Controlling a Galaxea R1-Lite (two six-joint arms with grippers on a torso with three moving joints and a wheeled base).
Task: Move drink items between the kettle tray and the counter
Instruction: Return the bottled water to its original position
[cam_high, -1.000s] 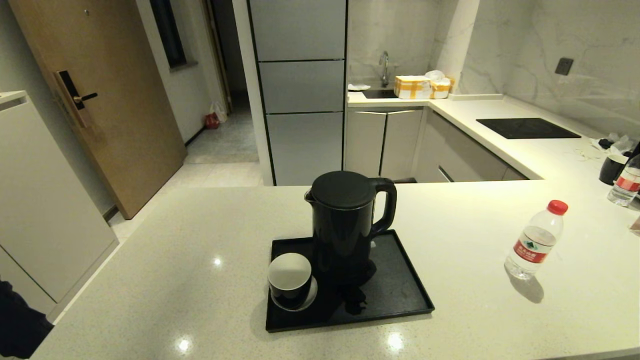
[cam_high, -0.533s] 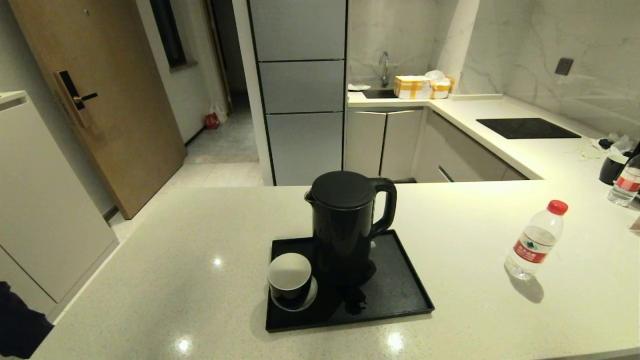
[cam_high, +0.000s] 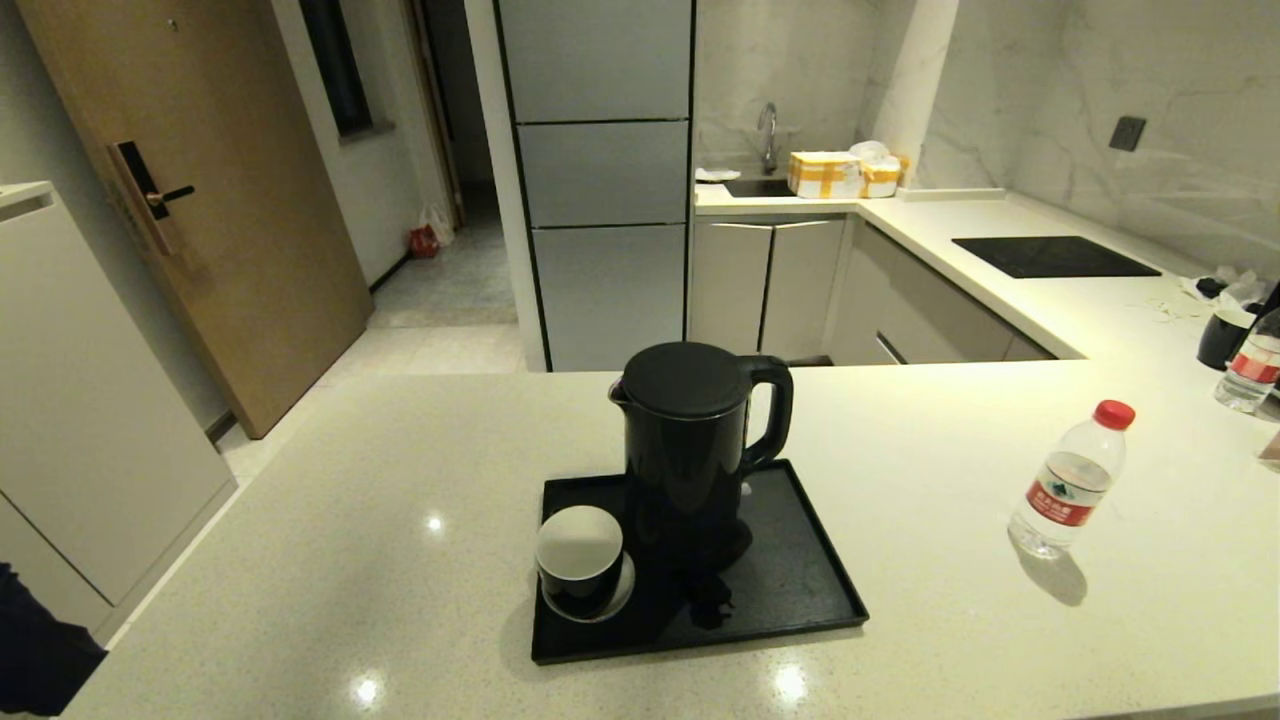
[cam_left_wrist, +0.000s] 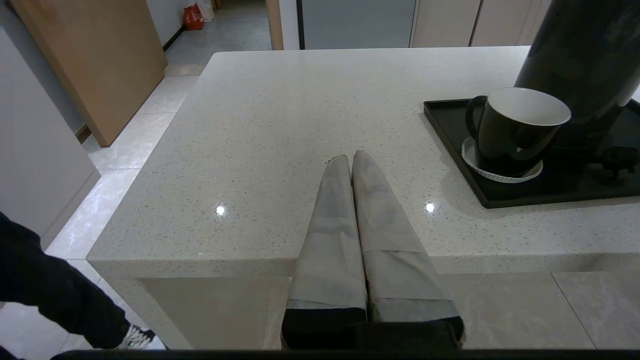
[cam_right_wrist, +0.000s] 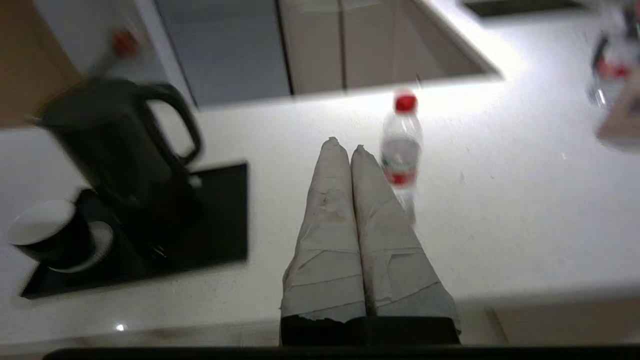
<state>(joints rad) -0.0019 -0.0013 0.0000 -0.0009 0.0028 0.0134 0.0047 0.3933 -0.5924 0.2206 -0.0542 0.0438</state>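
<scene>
One kettle (cam_high: 700, 450) on tray (cam_high: 800, 590) crowds cup (cam_high: 580, 558) | bottle (cam_high: 1072, 480) apart on counter (cam_high: 350, 540)

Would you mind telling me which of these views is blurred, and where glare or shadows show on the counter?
Right wrist view: smeared by motion blur, the kettle and water bottle soft-edged. Left wrist view: sharp, with two small glare spots on the counter. Head view: sharp; bright ceiling-light reflections near the counter's front edge, and the bottle casts a short shadow toward the robot.
</scene>
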